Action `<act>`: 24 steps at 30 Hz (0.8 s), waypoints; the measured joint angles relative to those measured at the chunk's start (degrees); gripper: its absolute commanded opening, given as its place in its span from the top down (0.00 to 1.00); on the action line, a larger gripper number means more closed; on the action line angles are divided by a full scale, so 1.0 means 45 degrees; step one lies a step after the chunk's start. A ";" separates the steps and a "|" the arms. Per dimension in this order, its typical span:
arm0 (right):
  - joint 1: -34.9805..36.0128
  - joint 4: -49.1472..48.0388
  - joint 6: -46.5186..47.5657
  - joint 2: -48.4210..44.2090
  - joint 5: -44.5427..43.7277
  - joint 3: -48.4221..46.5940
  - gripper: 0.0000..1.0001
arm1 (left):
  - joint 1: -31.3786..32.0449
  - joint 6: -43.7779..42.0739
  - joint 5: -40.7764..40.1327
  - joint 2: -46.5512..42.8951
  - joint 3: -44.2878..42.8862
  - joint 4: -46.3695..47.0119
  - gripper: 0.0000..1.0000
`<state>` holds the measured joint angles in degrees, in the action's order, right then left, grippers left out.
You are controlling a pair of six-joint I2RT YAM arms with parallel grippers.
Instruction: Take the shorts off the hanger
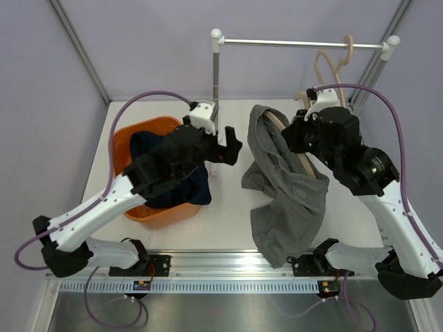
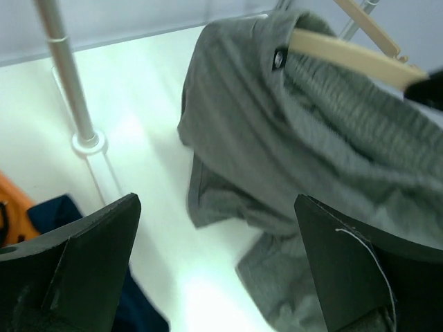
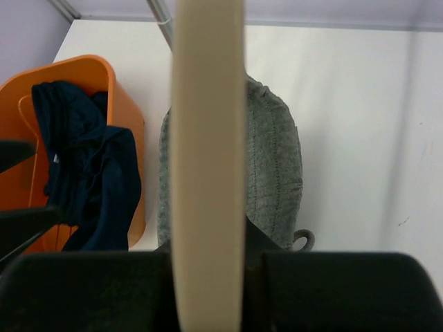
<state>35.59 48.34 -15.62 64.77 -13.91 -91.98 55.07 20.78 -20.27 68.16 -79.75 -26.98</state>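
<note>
I had the right gripper (image 1: 300, 135) closed on the pale wooden hanger (image 3: 208, 138). In its wrist view the bar ran straight up between the two dark fingers, which pressed it from both sides. The grey shorts (image 1: 284, 187) were hung on that hanger, the waistband looped around its curved bar and the legs falling toward the near edge of the table (image 1: 228, 221). From above I thought the lowest fold lay on the tabletop just by the right arm's base, though the cloth hid the contact, so I couldn't be sure.

My left gripper (image 1: 230, 149) hung above the table between the orange tub (image 1: 149, 214) and the grey shorts, close to the rack's upright post (image 2: 69, 76). Its fingers (image 2: 90, 256) were spread wide with nothing between them, and they touched no cloth. The navy shorts (image 3: 90, 173) sat bunched in the tub, spilling over its right rim. A second hanger (image 1: 332, 66) hung on the rack's rail (image 1: 297, 43).
</note>
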 measured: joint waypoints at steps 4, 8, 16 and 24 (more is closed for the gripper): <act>0.0476 0.0442 -0.0228 -0.0695 -0.0039 0.0481 1.00 | 0.0636 -0.0053 -0.0767 0.2006 -0.1161 0.0486 0.01; 0.0763 0.0928 -0.0398 -0.1035 -0.0078 0.0685 1.00 | 0.0733 -0.0068 -0.1137 0.3099 -0.1904 0.0709 0.01; 0.1015 0.1205 -0.0549 -0.1243 -0.0112 0.0821 1.00 | 0.0777 -0.0073 -0.1258 0.4027 -0.2652 0.1078 0.01; 0.1287 0.1234 -0.0636 -0.1127 -0.0141 0.0869 1.00 | 0.0792 -0.0034 -0.1365 0.4930 -0.2871 0.0933 0.21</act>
<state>41.39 53.89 -18.48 59.70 -14.55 -88.07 58.63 20.62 -26.41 90.35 -92.66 -22.79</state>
